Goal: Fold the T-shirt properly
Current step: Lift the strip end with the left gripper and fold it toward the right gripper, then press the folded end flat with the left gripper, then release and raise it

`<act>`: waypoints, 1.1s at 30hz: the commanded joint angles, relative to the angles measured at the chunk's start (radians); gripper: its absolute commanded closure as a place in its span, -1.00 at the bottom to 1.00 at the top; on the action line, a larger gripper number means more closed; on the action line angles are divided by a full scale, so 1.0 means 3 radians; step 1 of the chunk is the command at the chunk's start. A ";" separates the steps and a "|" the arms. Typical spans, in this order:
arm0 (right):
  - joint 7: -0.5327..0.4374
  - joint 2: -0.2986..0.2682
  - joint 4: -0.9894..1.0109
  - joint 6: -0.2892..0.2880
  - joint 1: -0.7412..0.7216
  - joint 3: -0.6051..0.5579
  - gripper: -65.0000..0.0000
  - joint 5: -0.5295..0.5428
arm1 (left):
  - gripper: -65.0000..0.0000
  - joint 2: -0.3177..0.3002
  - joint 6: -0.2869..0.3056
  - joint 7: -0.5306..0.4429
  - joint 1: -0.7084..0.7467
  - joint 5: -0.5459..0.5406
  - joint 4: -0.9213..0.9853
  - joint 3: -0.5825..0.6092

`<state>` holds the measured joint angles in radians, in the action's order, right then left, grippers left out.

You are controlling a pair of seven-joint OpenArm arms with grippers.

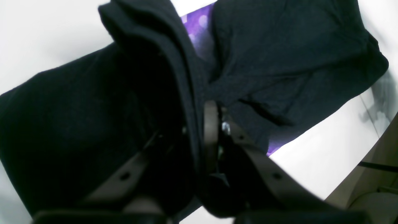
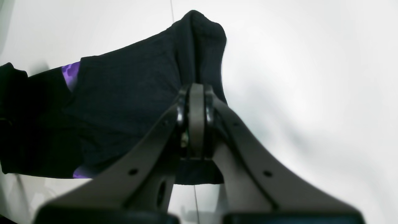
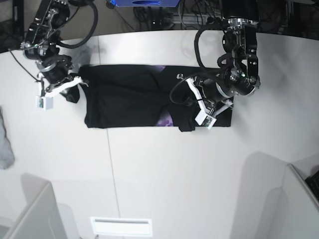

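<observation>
The large black short-sleeved fabric T-shirt (image 3: pixel 129 97) lies spread across the middle of the white table (image 3: pixel 164 169), partly folded into a wide horizontal band, with a purple patch of the print showing at its lower edge. The left gripper (image 1: pixel 214 124) is clamped on a raised fold of black cloth near the band's centre. The right gripper (image 2: pixel 196 118) is shut and empty, held above the opposite end. Judged from the layout, the lengthwise folding appears partly done. The crosswise folds that would reduce the band to a compact rectangle remain. A small grey cloth (image 3: pixel 5 147) lies apart at the table edge.
</observation>
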<state>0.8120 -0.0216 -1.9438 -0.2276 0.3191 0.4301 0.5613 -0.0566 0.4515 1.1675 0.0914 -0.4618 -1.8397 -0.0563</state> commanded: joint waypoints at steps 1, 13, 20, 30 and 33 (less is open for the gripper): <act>-0.0075 -0.0028 -0.0054 -0.0027 -0.0023 0.0016 1.00 0.0039 | 1.00 -0.0003 0.0006 -0.0063 -0.0041 -0.0059 -0.0054 -0.0004; -0.0075 -0.0018 -0.0054 -0.0027 -0.0023 0.0016 1.00 0.0044 | 1.00 0.0002 0.0006 -0.0069 -0.0046 -0.0059 -0.0054 -0.0009; -0.0075 -0.0018 -0.0054 -0.0027 -0.0023 0.0016 1.00 0.0049 | 0.06 0.0125 0.0006 -0.0069 -0.0072 -0.0090 -0.0054 -0.0004; -0.0075 -0.0028 -0.0054 -0.0027 -0.0023 0.0016 1.00 0.0049 | -0.57 0.0427 0.0006 -0.0069 -0.0154 -0.0090 0.0212 0.0615; -0.0075 -0.0028 -0.0054 -0.0027 -0.0023 0.0016 1.00 0.0044 | -0.57 0.0478 0.0006 -0.0069 -0.0149 -0.0090 0.0130 0.0630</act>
<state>0.8120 -0.0204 -1.9438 -0.2276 0.3195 0.4305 0.5613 0.0906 0.4492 1.1641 0.0593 -0.4793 -1.7786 0.1383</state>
